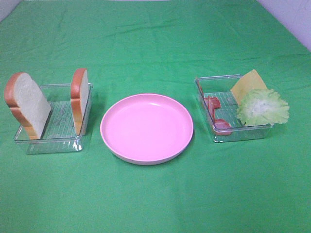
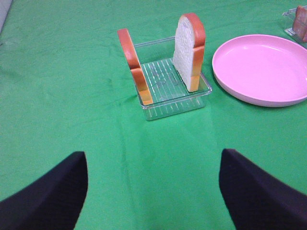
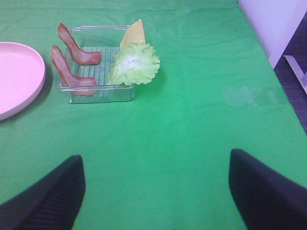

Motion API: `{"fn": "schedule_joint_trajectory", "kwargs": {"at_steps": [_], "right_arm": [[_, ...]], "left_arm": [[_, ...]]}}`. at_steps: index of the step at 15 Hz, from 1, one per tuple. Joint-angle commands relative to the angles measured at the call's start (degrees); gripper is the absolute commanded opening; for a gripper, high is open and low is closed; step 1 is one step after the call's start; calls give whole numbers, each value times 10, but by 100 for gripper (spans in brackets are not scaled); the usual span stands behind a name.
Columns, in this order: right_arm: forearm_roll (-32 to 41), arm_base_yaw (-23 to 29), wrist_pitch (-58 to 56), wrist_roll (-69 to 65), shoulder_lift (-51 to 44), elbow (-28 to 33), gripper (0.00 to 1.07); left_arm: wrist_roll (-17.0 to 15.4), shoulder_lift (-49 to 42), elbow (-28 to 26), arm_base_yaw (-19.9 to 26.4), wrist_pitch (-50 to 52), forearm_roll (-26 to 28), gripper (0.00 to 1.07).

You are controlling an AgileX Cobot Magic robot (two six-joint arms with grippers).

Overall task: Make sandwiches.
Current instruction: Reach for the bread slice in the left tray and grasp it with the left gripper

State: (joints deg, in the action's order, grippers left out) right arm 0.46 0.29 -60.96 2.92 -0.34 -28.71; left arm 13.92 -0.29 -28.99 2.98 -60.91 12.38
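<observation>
No stacked sandwiches are in view; the parts lie apart. Two white, brown-crusted bread slices stand upright in a clear tray on the left. A second clear tray on the right holds red bacon strips, a yellow cheese square and frilly lettuce. My left gripper is open and empty, well short of the bread. The right gripper is also open and empty, well back from the lettuce and bacon. Neither gripper shows in the high view.
A round pink plate sits empty between the two trays. Green cloth covers the table. The table's right edge and a white wall show in the right wrist view.
</observation>
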Motion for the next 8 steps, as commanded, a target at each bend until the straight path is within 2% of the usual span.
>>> {"fn": "schedule_joint_trajectory", "kwargs": {"at_steps": [1, 4, 8], "right_arm": [[-5, -3, 4, -2, -8, 1, 78], [-5, -3, 4, -2, -8, 1, 78], [-5, -3, 4, -2, -8, 1, 78]], "left_arm": [[-2, -11, 1, 2, 3, 2, 73], [-2, -11, 1, 2, 4, 4, 73], [-3, -11, 1, 2, 5, 34, 73]]}}
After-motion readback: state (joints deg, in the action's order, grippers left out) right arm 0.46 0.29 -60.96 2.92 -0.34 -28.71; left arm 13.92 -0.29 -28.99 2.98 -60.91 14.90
